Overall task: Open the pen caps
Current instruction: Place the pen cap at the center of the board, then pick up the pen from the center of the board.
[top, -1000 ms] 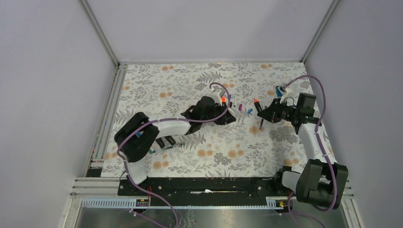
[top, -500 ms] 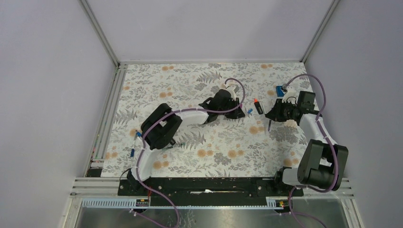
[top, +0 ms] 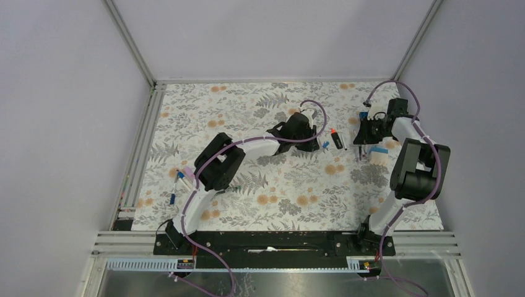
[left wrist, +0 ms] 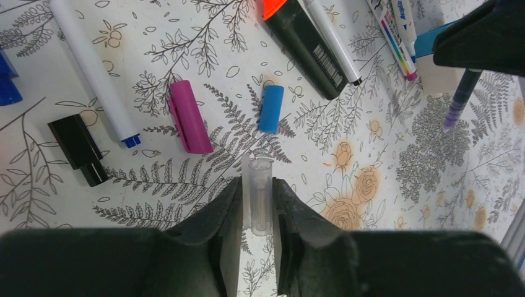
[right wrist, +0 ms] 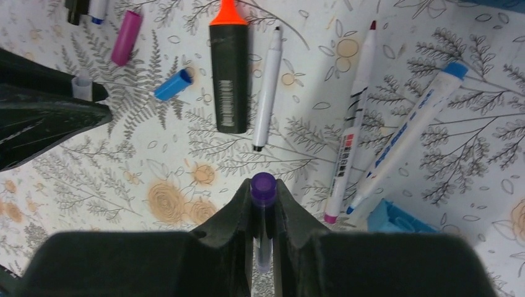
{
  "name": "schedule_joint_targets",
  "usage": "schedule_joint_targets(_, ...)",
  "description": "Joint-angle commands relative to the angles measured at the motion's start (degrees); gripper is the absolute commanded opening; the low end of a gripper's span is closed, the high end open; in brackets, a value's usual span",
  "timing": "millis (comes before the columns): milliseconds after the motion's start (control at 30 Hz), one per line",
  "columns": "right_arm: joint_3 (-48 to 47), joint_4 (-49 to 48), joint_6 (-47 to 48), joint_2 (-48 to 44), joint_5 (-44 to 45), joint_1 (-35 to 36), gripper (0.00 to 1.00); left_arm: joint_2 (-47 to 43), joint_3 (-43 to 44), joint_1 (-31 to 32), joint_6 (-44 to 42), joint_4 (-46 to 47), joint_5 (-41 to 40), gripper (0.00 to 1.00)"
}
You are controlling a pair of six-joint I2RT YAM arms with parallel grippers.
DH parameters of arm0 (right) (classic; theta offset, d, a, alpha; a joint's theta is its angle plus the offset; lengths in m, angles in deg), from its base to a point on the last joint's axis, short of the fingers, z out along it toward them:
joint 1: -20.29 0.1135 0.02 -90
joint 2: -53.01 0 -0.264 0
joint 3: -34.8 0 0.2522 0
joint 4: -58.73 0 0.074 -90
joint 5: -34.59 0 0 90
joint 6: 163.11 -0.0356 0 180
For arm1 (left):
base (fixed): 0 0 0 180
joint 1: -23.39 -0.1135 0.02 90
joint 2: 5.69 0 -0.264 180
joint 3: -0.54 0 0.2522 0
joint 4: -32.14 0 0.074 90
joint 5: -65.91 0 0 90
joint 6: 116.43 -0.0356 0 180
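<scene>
1. left jaws: clamped on a clear cap (left wrist: 260, 198).
2. right jaws: clamped on a purple pen (right wrist: 263, 185).
3. pink cap (left wrist: 189, 116), blue cap (left wrist: 270, 109): loose on the tabletop (left wrist: 384, 204), near each other.
4. black highlighter (right wrist: 228, 80): barcode label, print unreadable.

The floral-printed table (top: 247, 105) is carrying a scatter of pens right of its middle. A black highlighter (right wrist: 228, 68) with an orange end is lying there, with a thin white pen (right wrist: 267, 86) lying just right of it. Farther right, a red-tipped pen (right wrist: 353, 124) and a blue-ended pen (right wrist: 408, 130) are lying close together, a blue block (right wrist: 396, 219) sitting near them. Left of the highlighter a blue cap (right wrist: 173, 85) is resting, with a pink cap (right wrist: 125, 37), a black cap (left wrist: 79, 149) and a white marker (left wrist: 93, 68) lying farther left.
</scene>
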Motion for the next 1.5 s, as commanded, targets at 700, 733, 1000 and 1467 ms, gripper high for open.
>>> schedule_joint_targets(700, -10.10, 5.91, 4.59, 7.92, 7.77, -0.14, 0.35, -18.85, -8.25, -0.17, -5.17, 3.55, -7.24, 0.52)
schedule_joint_targets(733, -9.99, 5.92, 4.47, 7.56, 7.68, -0.14, 0.38, -20.47, -9.39, -0.18, -5.50, 3.88, -7.76, 0.53)
schedule_joint_targets(1000, -8.39, 5.87, 3.59, 3.15, 5.97, -0.14, 0.53, -34.50, -20.31, -0.22, -8.17, 6.46, -13.39, 0.68)
schedule_joint_targets(1467, -6.45, 5.97, 1.60, -6.35, 3.67, -0.22, 0.87, -55.71, -35.07, -0.70, -13.77, 7.54, -22.81, 0.98)
